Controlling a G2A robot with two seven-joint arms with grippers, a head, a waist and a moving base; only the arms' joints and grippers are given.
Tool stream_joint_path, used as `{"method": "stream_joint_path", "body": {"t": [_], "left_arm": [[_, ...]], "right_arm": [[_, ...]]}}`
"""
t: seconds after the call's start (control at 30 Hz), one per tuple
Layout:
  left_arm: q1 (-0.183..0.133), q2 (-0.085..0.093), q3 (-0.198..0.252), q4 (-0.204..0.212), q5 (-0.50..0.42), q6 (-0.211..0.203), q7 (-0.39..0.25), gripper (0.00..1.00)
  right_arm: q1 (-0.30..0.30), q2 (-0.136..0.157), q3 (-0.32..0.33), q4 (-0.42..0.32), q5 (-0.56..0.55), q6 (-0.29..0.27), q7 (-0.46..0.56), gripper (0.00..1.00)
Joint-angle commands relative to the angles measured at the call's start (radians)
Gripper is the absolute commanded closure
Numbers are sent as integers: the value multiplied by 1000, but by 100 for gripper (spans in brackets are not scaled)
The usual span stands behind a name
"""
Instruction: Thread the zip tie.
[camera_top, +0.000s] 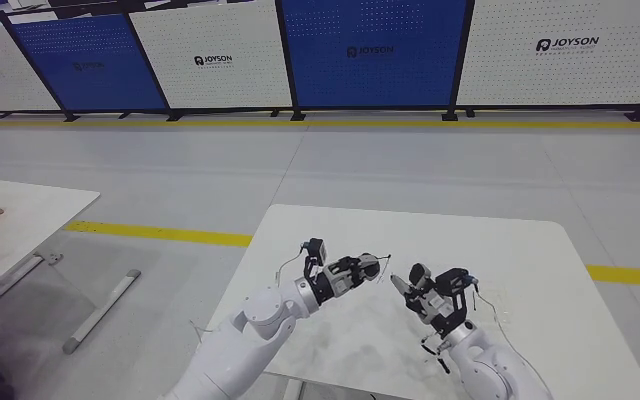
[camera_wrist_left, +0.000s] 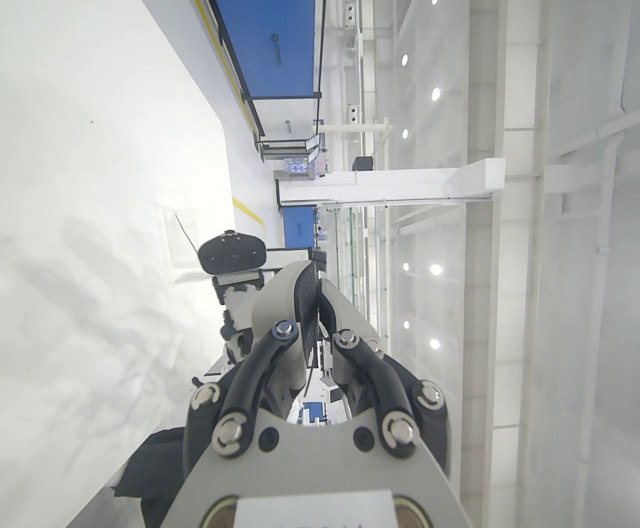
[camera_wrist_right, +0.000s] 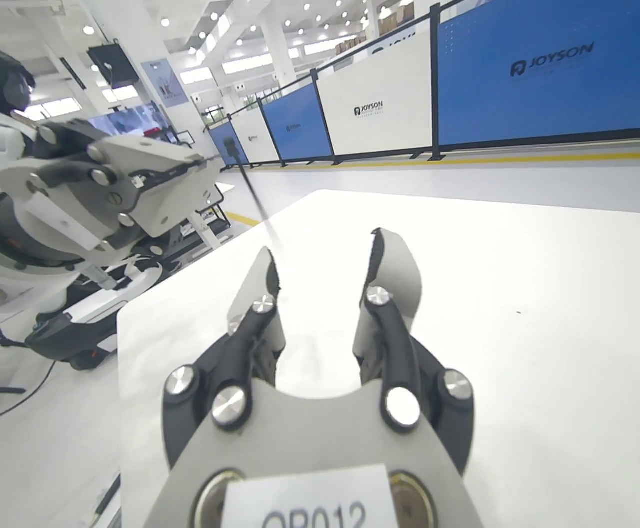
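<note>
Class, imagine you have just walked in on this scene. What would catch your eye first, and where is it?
First come the two claws, facing each other above the white table. The left claw is shut on a thin black zip tie. The right claw is open, with the tie's free end close beside one of its fingers. Behind them, blue and white panels line the far floor.

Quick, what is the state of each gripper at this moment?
Left gripper: closed, seemingly pinching the zip tie near its head.
Right gripper: open, holding nothing; the strap's free end lies close to one finger.
</note>
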Motion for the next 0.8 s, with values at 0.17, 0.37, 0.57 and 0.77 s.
{"method": "stream_joint_path", "body": {"t": [0.17, 0.37, 0.57, 0.77], "left_arm": [[4, 1, -14, 29, 13, 3, 24, 100], [1, -2, -3, 48, 20, -1, 39, 100], [0, -6, 5, 70, 23, -1, 52, 100], [8, -6, -14, 103, 7, -13, 82, 100]], "right_arm": [[-77, 22, 86, -62, 49, 0, -106, 0], [-210, 57, 219, -169, 127, 0, -242, 0], [-329, 102, 325, -251, 248, 0, -336, 0], [-394, 140, 381, -254, 426, 0, -443, 0]]}}
